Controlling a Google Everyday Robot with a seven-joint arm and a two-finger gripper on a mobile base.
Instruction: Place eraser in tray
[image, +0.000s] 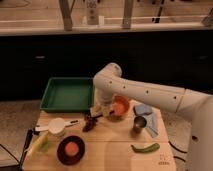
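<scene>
Hovering tool (100, 111) (beside tray (50, 95))

Lab-like room: gripper (102, 109) over wooden table (115, 137), glass partition behind.

You can see the big green tray (67, 94) lying flat at the surface's back left, with the gripper (102, 111) down low just beside its right edge.

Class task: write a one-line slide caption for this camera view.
Gripper low over the table, between green tray and orange bowl.
</scene>
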